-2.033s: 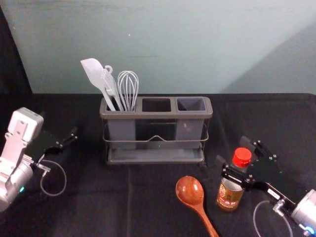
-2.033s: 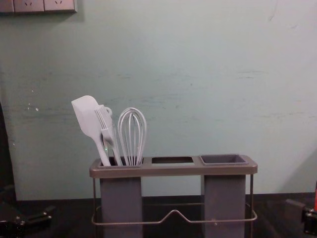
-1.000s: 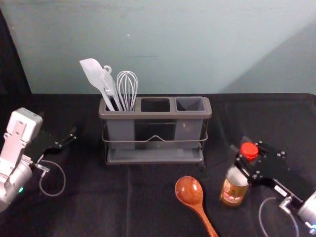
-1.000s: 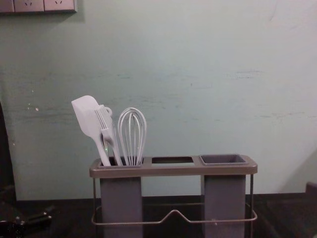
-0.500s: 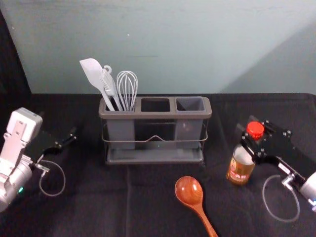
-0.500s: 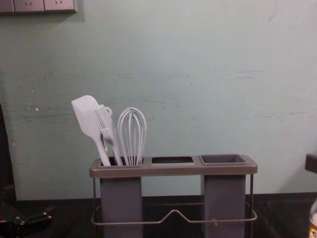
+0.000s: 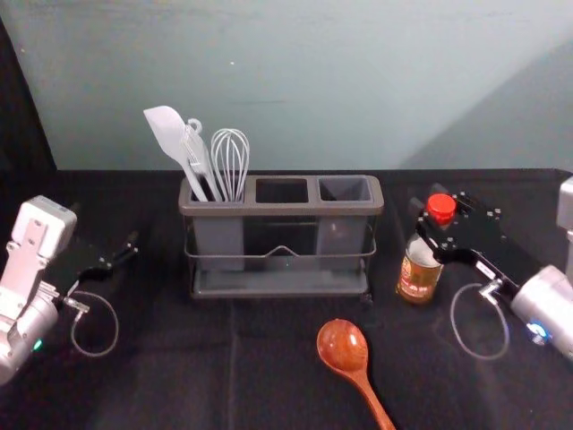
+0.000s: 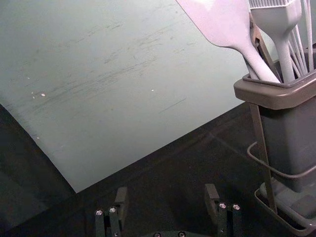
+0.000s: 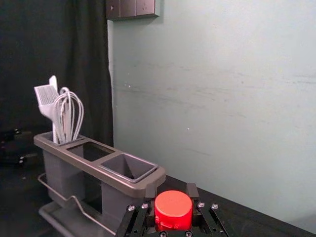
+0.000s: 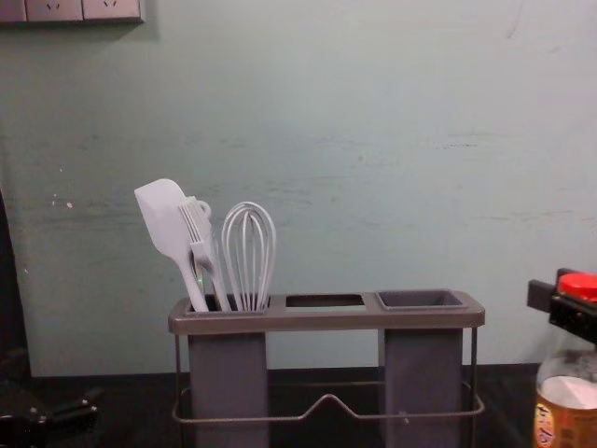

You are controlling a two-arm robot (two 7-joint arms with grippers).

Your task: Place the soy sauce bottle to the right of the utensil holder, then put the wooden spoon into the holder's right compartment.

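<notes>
Right of the utensil holder (image 7: 282, 211), the right gripper (image 7: 429, 211) clasps the soy sauce bottle (image 7: 418, 271), whose base the chest view cuts off. Left of the holder, the left gripper (image 7: 105, 227) hangs open.

From my end I see a table draped in creased black cloth (image 7: 170, 367). Toward its far side, around the middle, the utensil holder (image 7: 282, 210) stands upright. Nearer me and right of centre, the wooden spoon (image 7: 343, 346) lies apart from it, bowl toward the far side, handle slanting near and right.
</notes>
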